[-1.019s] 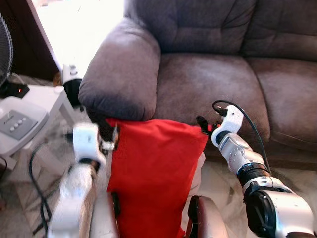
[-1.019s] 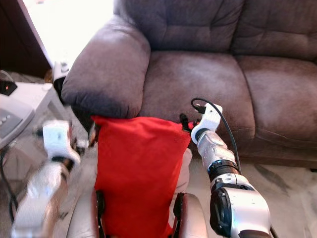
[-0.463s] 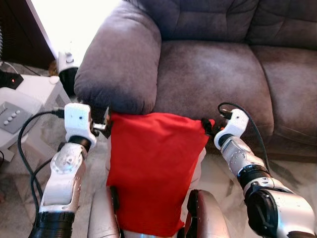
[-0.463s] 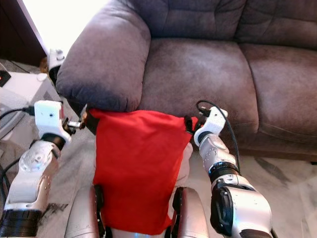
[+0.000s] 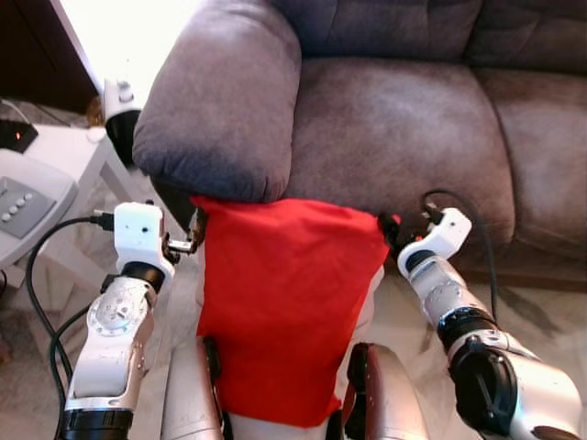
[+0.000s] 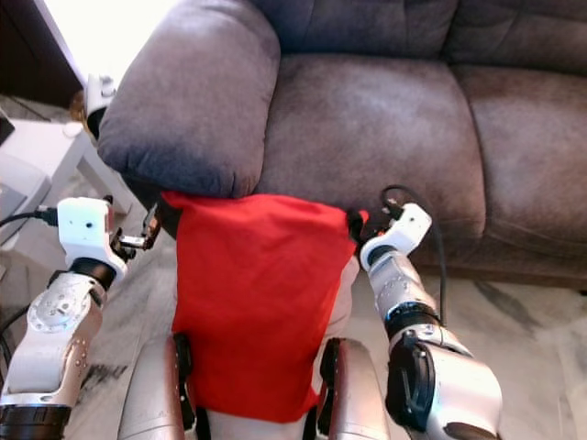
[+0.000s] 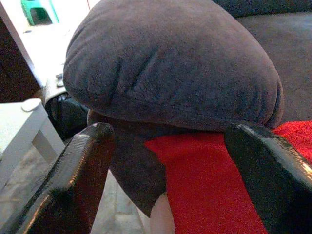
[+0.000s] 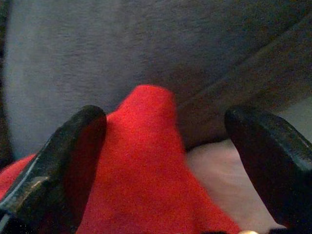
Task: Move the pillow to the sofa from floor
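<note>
White side table (image 5: 55, 165) upper left of frame. Left gripper (image 5: 190, 240) at red fabric pillow's (image 5: 284, 312) top-left corner, fingers (image 7: 73, 175) spread. Pillow rests lower centre, top edge against grey-brown plush sofa (image 5: 385, 128) armrest. Right gripper (image 5: 393, 235) at top-right corner, fingers (image 8: 63, 156) apart, straddling corner.

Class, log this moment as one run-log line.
pillow: red, resting before sofa | left pincer: at its left corner | right pincer: at its right corner

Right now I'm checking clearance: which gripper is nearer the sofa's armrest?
Left. The left gripper sits just under the armrest, at the red pillow's upper corner. The right gripper is open around the opposite corner, before the seat cushion.
</note>
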